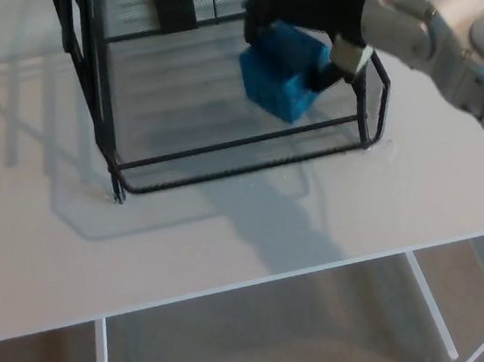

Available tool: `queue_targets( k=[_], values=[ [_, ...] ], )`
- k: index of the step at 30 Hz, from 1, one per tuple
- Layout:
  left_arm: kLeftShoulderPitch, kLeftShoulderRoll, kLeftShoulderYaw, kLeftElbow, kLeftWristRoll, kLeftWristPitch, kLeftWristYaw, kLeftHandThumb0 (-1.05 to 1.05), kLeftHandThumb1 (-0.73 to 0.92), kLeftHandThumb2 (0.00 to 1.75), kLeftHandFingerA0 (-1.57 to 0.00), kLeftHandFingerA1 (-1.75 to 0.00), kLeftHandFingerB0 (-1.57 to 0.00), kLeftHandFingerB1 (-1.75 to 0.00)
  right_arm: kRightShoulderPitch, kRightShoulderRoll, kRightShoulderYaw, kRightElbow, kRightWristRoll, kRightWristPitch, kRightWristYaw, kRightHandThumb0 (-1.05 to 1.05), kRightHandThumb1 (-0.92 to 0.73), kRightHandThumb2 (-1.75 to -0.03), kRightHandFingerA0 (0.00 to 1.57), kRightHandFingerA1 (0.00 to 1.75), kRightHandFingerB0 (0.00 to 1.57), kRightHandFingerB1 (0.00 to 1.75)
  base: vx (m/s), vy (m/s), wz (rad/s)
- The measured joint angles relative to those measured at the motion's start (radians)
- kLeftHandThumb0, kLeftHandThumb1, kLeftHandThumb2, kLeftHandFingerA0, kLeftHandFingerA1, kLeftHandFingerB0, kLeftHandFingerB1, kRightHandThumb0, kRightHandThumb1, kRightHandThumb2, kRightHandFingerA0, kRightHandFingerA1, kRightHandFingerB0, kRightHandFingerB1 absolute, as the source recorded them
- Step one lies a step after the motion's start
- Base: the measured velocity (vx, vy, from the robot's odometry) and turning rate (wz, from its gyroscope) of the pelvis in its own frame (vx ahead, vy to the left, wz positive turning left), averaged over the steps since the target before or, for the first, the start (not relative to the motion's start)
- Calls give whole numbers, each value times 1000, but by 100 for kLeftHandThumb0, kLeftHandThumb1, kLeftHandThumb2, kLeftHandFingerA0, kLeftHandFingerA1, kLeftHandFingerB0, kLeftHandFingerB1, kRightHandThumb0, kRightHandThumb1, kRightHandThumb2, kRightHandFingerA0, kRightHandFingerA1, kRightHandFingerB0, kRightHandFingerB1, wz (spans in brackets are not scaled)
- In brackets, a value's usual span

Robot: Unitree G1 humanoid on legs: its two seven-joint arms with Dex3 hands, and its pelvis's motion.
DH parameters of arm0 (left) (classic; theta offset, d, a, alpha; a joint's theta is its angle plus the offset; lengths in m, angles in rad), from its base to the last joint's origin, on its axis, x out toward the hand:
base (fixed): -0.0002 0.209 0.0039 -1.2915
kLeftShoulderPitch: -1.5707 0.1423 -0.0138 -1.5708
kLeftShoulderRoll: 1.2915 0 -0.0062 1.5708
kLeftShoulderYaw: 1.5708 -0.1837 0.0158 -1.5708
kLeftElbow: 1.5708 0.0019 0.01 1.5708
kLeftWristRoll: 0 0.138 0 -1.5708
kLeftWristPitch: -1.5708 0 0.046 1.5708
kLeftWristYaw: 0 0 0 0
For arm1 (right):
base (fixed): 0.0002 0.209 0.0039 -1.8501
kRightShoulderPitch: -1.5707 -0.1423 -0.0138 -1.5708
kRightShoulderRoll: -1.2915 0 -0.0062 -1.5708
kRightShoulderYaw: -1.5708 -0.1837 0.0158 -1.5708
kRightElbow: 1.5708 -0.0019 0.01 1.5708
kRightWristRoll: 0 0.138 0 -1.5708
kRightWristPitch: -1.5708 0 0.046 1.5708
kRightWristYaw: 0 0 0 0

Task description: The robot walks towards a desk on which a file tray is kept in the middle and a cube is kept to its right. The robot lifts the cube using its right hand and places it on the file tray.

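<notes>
A blue cube (280, 77) hangs in the air over the right part of the black wire file tray (220, 148), tilted. My right hand (313, 4) is shut on it from above and behind, fingers wrapped over its top and right side. The grey right forearm (439, 24) comes in from the upper right. The tray stands in the middle of the white desk (230, 227) with its open front facing me. My left hand does not show.
A small black block (174, 8) sits at the back of the tray's mesh shelf. The desk's front edge (254, 278) runs across the lower picture, with white frame legs and brown floor below.
</notes>
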Motion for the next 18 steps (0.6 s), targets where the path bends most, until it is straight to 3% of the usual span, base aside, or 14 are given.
queue_targets(
  k=[2,4,5,6,7,8,9,13,14,17,18],
  values=[
    [-3,0,0,0,0,0,1,-71,90,67,-39,-51,-26,-39,-6,7,-1,7,-2,12,13,-28,-64,-64,83,133,80,61,0,0,0],
    [-2,0,0,0,-1,0,1,-71,90,67,-39,-51,-26,-39,-7,17,-2,9,-4,26,20,-28,-64,-64,83,133,80,61,0,0,0],
    [-2,0,1,0,-1,0,1,-70,91,67,-39,-49,-26,-39,-7,20,-2,9,-5,33,21,-36,-65,-62,83,139,51,42,0,0,0],
    [-2,0,1,0,-1,0,1,-70,90,67,-39,-49,-26,-39,-7,24,-2,9,-9,38,16,-42,-62,-61,83,133,30,37,0,0,0],
    [-1,0,1,0,-1,0,1,-70,91,67,-39,-50,-27,-39,-4,26,-1,8,-15,41,5,-48,-67,-60,7,74,9,31,0,0,0],
    [-1,0,1,0,-1,0,1,-70,91,67,-38,-49,-26,-39,-1,29,0,6,-21,45,-2,-56,-53,-82,0,15,0,22,0,0,0],
    [0,0,1,-1,-1,0,0,-69,91,67,-39,-49,-26,-38,3,32,3,2,-29,55,-8,-73,-48,-73,0,0,0,3,0,0,0],
    [-5,0,-2,10,0,0,0,-71,92,68,-40,-48,-25,-38,1,30,27,-48,-81,92,-17,-75,-42,-67,0,0,0,0,0,0,0],
    [-7,0,-5,16,1,0,0,-71,92,68,-40,-49,-26,-39,-5,29,28,-52,-87,95,-15,-88,-53,-82,0,20,0,0,0,0,0],
    [-10,2,-16,27,6,0,0,-71,92,68,-42,-49,-27,-38,-49,19,27,-64,-104,109,2,-86,-53,-87,0,25,0,7,0,0,0],
    [-11,2,-20,29,8,0,1,-70,92,68,-40,-49,-26,-38,-63,15,24,-64,-108,111,7,-82,-48,-88,0,36,0,14,0,0,0]
  ],
)
